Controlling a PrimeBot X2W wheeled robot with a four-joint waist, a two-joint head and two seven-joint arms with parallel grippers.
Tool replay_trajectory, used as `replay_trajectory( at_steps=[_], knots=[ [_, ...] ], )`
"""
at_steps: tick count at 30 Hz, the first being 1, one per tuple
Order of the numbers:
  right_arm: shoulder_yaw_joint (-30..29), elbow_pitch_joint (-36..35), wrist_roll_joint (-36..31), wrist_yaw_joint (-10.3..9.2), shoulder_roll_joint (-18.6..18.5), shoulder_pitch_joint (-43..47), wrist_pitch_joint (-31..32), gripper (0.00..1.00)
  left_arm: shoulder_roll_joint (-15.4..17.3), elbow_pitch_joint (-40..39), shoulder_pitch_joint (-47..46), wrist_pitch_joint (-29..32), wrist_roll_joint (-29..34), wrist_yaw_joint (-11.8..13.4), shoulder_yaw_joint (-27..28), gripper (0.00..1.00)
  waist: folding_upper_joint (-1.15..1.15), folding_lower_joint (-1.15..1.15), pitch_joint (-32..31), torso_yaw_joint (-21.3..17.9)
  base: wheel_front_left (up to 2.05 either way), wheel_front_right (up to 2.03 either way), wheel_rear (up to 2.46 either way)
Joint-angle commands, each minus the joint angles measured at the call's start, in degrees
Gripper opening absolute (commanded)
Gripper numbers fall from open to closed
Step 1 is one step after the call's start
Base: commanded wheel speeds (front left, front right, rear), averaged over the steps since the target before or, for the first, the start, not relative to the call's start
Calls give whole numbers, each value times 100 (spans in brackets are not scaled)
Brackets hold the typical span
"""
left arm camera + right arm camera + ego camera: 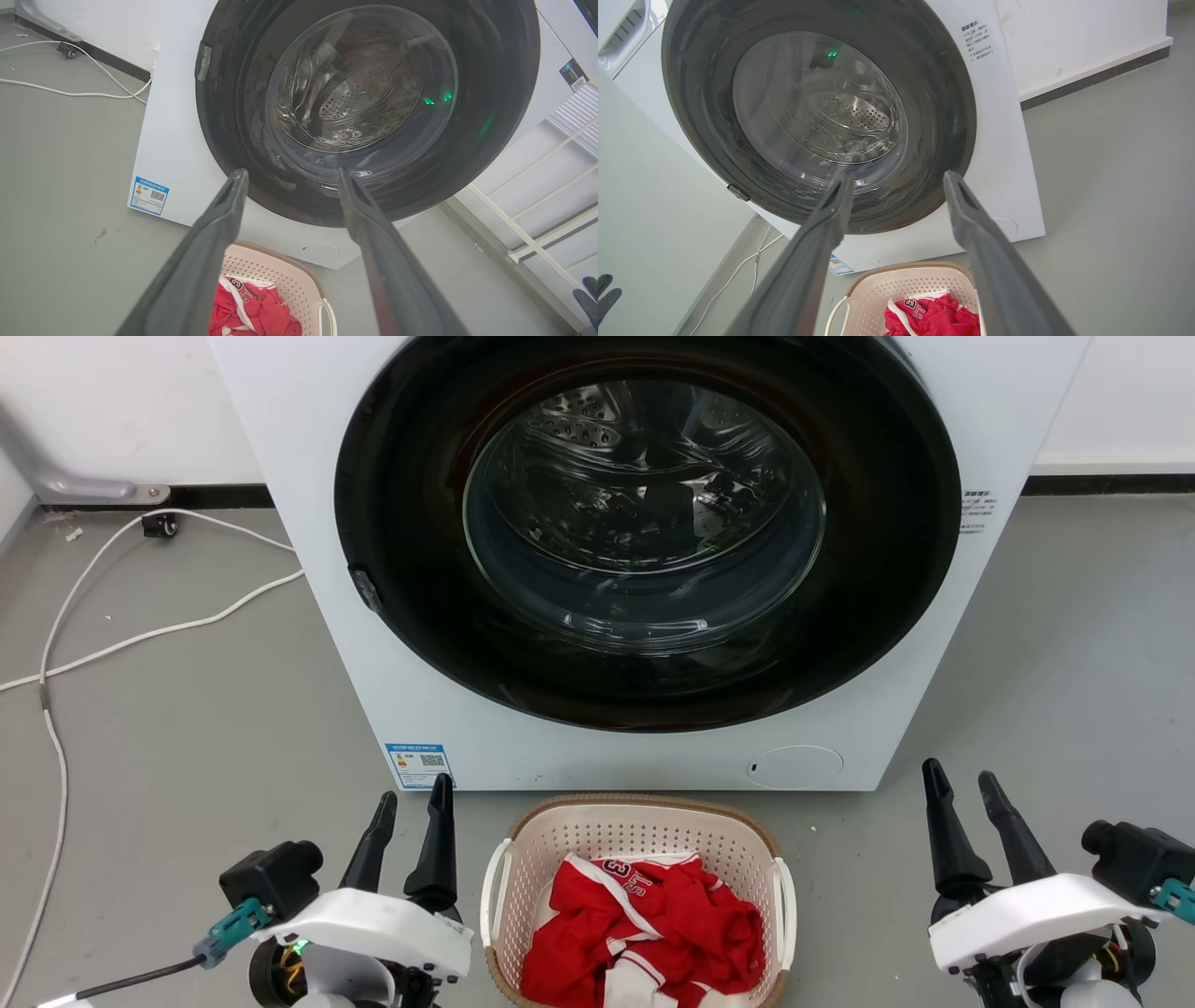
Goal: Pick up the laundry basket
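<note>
Two grippers, both empty, low over a grey floor. At lower left of the head view, the left gripper: long dark fingers parted, tips aimed at the washer, nothing between them. At lower right, the right gripper: same pose, fingers spread, nothing held. Wide gaps plain from both wrist cameras too.

Between the two, on the floor, the laundry basket: just beside the left gripper, somewhat farther from the right gripper, touching neither. Upright, its far end close to the foot of a white washing machine, below the round dark door. Rounded-rectangular, with cream perforated plastic walls and a brown woven-look rim. One white handle on the side facing the left gripper, a second white handle on the side facing the right. Inside, a crumpled red garment with white trim and lettering, heaped toward the near end. Near edge of the basket cut off by the bottom of the head view.

From each wrist camera, the basket's far end low in the frame, between and below that gripper's two fingers, with the glass door and steel drum beyond.

Farther out: a blue label at the washer's lower corner on the left-gripper side, a white cable looping across the floor on the left, and a white wall with dark skirting behind.
</note>
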Motion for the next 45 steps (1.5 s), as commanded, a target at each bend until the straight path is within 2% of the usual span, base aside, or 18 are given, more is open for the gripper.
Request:
replay_trajectory(
  at_steps=[1, 26, 45],
  knots=[
    [18, -88, -189, 1, -1, -16, -37, 100, 25, -35, -109, -54, 180, 27, -31, 100, 0, 0, 1, -2, 0, 0, 0],
    [120, -40, -1706, 1, 2, 127, -194, 100, 114, 194, -136, -416, 1684, 170, -331, 100, 0, 0, -32, -33, 0, 0, 0],
    [165, -54, -2368, 0, 4, 225, -340, 100, 83, 383, -181, -630, 2457, 245, -464, 100, 0, 0, -20, -41, 0, 0, 0]
  ],
)
